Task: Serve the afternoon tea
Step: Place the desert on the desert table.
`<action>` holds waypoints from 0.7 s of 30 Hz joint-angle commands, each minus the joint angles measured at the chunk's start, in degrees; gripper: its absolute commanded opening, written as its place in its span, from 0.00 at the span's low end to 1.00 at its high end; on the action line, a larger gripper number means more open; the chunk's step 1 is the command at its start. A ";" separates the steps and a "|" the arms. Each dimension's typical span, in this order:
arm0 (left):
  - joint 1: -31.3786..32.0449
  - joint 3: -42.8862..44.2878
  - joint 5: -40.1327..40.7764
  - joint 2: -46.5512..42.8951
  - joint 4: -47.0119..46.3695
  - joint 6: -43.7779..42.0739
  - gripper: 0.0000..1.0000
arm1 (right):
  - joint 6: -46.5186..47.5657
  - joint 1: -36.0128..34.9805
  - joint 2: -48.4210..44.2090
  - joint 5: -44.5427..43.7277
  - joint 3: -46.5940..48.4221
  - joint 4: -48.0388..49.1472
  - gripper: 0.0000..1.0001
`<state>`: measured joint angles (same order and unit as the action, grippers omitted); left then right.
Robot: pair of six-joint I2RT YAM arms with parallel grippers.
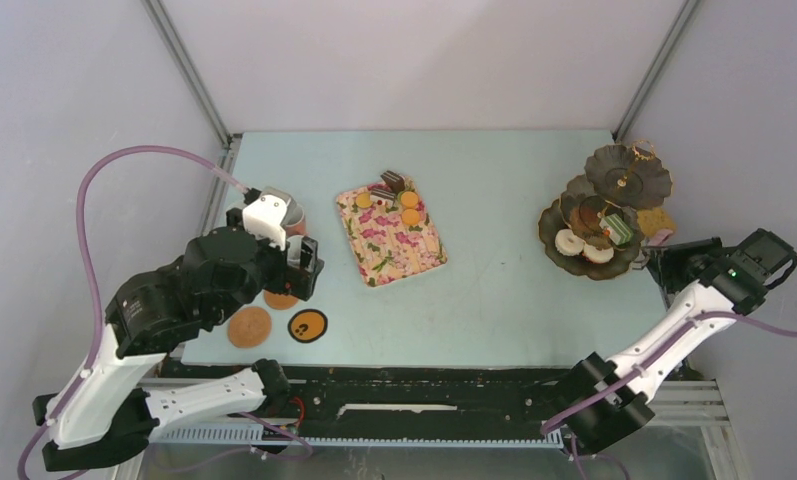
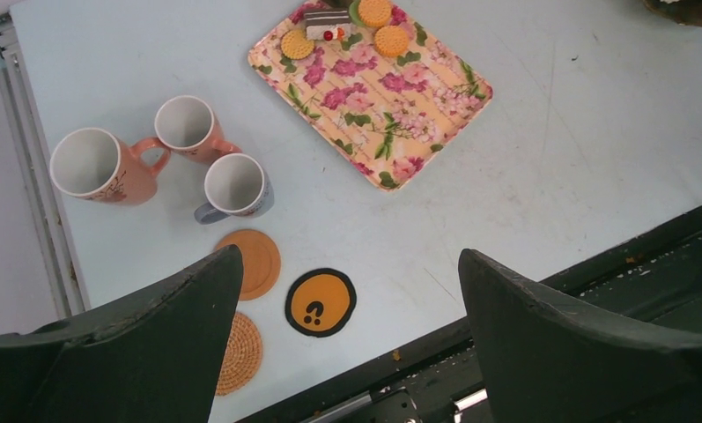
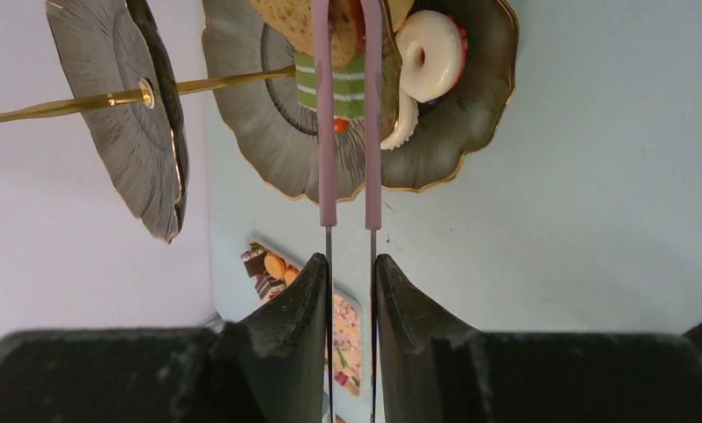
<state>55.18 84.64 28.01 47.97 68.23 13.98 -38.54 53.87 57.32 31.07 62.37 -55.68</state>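
The dark three-tier stand (image 1: pixel 629 175) is at the far right and carries donuts (image 1: pixel 570 242), a green cake slice (image 1: pixel 617 230) and a biscuit. My right gripper (image 1: pixel 674 258) is shut on the pink tongs (image 3: pixel 327 132). The tong arms hold a yellow biscuit in front of the green cake slice (image 3: pixel 347 88) on the stand (image 3: pixel 453 132), beside a white donut (image 3: pixel 431 53). My left gripper (image 2: pixel 349 264) is open and empty, above the coasters. Two pink mugs (image 2: pixel 96 166) (image 2: pixel 188 126) and a grey mug (image 2: pixel 235 187) stand together. Below them lie an orange coaster (image 2: pixel 254 262), a black-rimmed coaster (image 2: pixel 321 302) and a woven coaster (image 2: pixel 240 352).
The floral tray (image 1: pixel 389 235) lies mid-table with cake slices (image 1: pixel 392 183) and macarons (image 1: pixel 409 199) at its far end. The left arm hides most of the mugs in the top view. The stand is close to the right wall, and the coasters lie near the table's front edge.
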 commanded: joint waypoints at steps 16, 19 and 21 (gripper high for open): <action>0.44 -0.97 3.28 1.97 -1.82 -2.45 1.00 | 10.51 -4.23 13.44 8.03 4.23 9.14 0.02; 0.37 -0.74 3.43 2.20 -1.66 -2.37 1.00 | 10.99 -4.76 14.89 8.82 4.68 9.58 0.06; 0.37 -0.63 3.37 2.39 -1.69 -2.38 1.00 | 10.33 -4.73 15.55 9.52 4.65 10.30 0.08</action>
<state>55.22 84.09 29.93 49.82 68.18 12.88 -29.28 49.50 71.99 37.93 64.31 -48.18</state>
